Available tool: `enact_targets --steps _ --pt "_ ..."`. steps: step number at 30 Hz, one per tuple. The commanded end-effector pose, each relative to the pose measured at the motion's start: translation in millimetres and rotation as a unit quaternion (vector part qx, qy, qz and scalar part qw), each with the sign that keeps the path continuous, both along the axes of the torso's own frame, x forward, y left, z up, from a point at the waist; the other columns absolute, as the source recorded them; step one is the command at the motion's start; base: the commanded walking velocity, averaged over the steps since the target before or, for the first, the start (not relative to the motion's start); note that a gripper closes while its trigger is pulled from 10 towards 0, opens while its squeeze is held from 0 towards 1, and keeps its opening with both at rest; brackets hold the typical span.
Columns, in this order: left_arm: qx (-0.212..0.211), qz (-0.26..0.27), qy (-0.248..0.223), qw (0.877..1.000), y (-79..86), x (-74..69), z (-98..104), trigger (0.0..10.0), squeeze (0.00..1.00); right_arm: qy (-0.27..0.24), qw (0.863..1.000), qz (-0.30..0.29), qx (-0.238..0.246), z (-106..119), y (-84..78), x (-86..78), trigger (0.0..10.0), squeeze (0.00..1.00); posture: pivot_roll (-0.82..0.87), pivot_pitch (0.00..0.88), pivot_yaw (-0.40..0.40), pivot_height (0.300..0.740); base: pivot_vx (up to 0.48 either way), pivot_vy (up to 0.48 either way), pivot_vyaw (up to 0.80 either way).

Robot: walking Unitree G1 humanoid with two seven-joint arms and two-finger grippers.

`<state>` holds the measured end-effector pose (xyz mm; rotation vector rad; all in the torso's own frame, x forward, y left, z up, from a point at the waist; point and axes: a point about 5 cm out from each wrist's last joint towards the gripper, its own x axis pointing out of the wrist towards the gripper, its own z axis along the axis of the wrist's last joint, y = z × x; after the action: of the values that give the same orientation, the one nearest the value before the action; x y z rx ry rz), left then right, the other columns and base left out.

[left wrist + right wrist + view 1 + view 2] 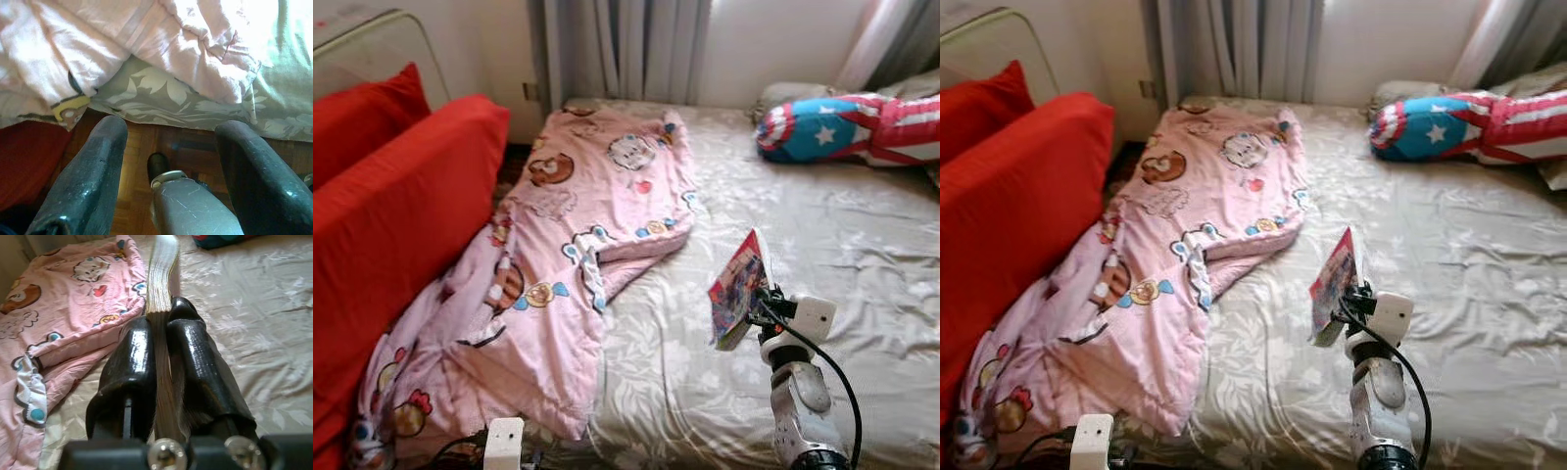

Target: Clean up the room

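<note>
Right gripper up close, both black fingers pinched tight on the lower edge of a thin book, holding it upright above the near right of the bed. Light, floppy pages, I'd judge, so a grip close to the spine keeps it from sagging. Left gripper hangs low with fingers spread wide, holding nothing, near the pink blanket. No containers to be seen.

Pink cartoon-print blanket on left of grey leaf-print bed, red sofa left of it, star-striped cushion at far right.
</note>
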<state>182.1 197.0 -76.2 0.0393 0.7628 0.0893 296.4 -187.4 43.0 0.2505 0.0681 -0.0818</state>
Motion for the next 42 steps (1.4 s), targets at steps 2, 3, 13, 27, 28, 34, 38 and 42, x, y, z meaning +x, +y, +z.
enact_targets --steps 2,3,13,27,28,34,38,42 --pt "-0.001 0.004 0.013 1.000 -0.3 -6.5 -3.7 10.0 0.00 -0.014 1.000 0.000 -0.005 5.9 0.4 2.7 10.0 0.00 -0.07 0.125 -0.065 0.740 0.000 -0.144 -0.70" --pt "-0.001 0.005 0.013 1.000 0.0 -6.4 -3.6 10.0 0.00 -0.014 1.000 0.000 -0.005 5.8 0.9 2.5 10.0 0.00 -0.07 0.130 -0.063 0.740 0.000 -0.296 -0.69" --pt "0.002 0.011 0.014 1.000 4.7 -9.7 -4.1 10.0 0.00 -0.024 1.000 -0.012 -0.013 8.0 -2.0 1.5 10.0 0.00 -0.07 0.136 -0.061 0.740 0.000 -0.295 -0.21" --pt "0.002 0.014 0.018 1.000 5.0 -12.4 -5.5 10.0 0.00 -0.023 1.000 -0.010 -0.013 9.0 1.2 4.1 10.0 0.00 -0.07 0.138 -0.063 0.740 0.000 -0.316 -0.20" --pt "0.002 0.014 0.018 1.000 4.9 -12.4 -5.5 10.0 0.00 -0.024 1.000 -0.009 -0.014 9.0 1.4 4.1 10.0 0.00 -0.07 0.138 -0.063 0.740 0.000 -0.330 0.00" --pt "0.002 0.014 0.018 1.000 5.4 -12.4 -5.4 10.0 0.00 -0.023 1.000 -0.006 -0.016 9.0 3.0 4.4 10.0 0.00 -0.07 0.140 -0.063 0.740 0.000 -0.327 0.00" --pt "0.002 0.015 0.020 1.000 5.8 -12.8 -5.6 10.0 0.00 -0.023 1.000 -0.003 -0.016 8.8 4.4 4.5 10.0 0.00 -0.07 0.141 -0.060 0.740 0.000 -0.336 0.00" --pt "0.003 0.014 0.021 1.000 5.8 -13.1 -5.8 10.0 0.00 -0.020 1.000 -0.001 -0.016 7.5 5.5 4.1 10.0 0.00 -0.07 0.142 -0.058 0.740 0.000 -0.340 0.00"
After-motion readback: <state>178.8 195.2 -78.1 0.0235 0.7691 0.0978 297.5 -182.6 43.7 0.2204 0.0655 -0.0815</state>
